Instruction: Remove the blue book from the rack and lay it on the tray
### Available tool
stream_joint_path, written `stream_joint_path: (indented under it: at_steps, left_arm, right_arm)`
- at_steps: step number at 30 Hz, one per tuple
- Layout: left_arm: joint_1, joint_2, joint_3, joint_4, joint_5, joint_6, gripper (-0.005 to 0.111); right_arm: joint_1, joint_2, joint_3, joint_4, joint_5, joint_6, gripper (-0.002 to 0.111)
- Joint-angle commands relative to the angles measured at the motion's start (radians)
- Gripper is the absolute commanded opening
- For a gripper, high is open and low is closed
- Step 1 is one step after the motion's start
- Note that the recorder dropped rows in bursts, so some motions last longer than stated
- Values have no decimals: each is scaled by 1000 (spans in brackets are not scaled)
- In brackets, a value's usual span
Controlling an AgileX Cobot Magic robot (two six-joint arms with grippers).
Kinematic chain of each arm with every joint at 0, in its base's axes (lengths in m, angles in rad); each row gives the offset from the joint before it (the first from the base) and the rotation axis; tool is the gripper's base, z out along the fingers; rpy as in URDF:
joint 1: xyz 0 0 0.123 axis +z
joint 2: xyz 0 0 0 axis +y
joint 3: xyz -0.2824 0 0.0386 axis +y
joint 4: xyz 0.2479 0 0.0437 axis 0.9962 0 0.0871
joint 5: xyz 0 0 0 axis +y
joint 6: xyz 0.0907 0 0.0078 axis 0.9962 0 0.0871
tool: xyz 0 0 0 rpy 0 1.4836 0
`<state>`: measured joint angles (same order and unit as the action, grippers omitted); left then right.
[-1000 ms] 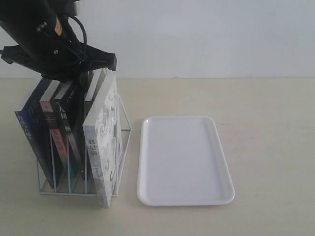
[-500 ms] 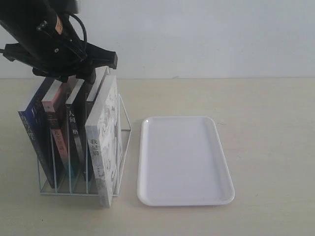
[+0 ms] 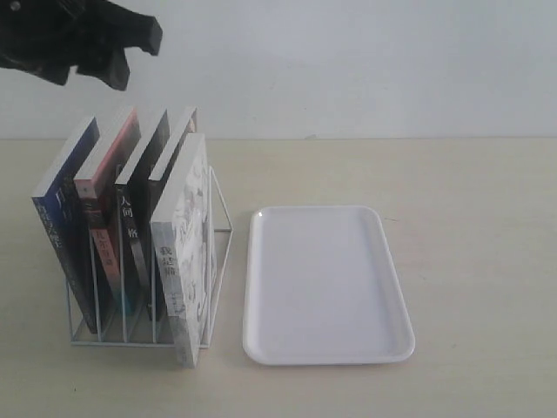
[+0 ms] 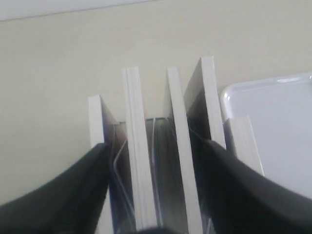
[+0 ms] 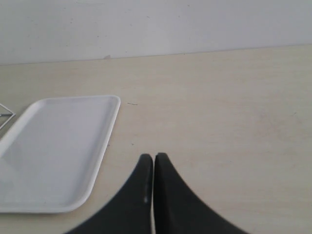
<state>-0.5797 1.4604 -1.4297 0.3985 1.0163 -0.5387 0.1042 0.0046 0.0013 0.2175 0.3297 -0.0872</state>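
Exterior view: blue book (image 3: 54, 244) upright in rack (image 3: 222, 230), leaning left

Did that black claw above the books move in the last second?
Yes. The black left gripper rose and shifted left, from just above the white thin-wire book rack to well clear of it.

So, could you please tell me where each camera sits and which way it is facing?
Exterior: off the arms, looking slightly down across the table at the rack, books and tray; the left gripper shows top left.
Left wrist: above the rack, looking down on the book tops between its open fingers.
Right wrist: low over the table, looking across to the wall; the right gripper, shut, is in the foreground.
Shared: the tray appears in all three.
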Motion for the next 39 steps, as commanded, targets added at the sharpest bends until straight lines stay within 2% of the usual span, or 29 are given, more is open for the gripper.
stream_joint_path:
  at_steps: [1,6,10,20,34,39]
  left_arm:
    - [1,-70,-10,19,44,32,54]
    - [3,-86,-10,19,159,99,54]
    - [33,-86,-5,-22,193,119,54]
    - [106,-62,118,-36,96,144,54]
    - [117,65,127,-36,53,151,54]
    - [118,81,127,-20,20,107,54]
  right_arm:
    - [-3,-5,-1,-4,-7,0,0]
    - [-3,-5,-1,-4,-7,0,0]
    - [-3,-5,-1,-4,-7,0,0]
    - [-3,-5,-1,-4,-7,0,0]
    - [-3,-5,-1,-4,-7,0,0]
    - [-3,-5,-1,-4,-7,0,0]
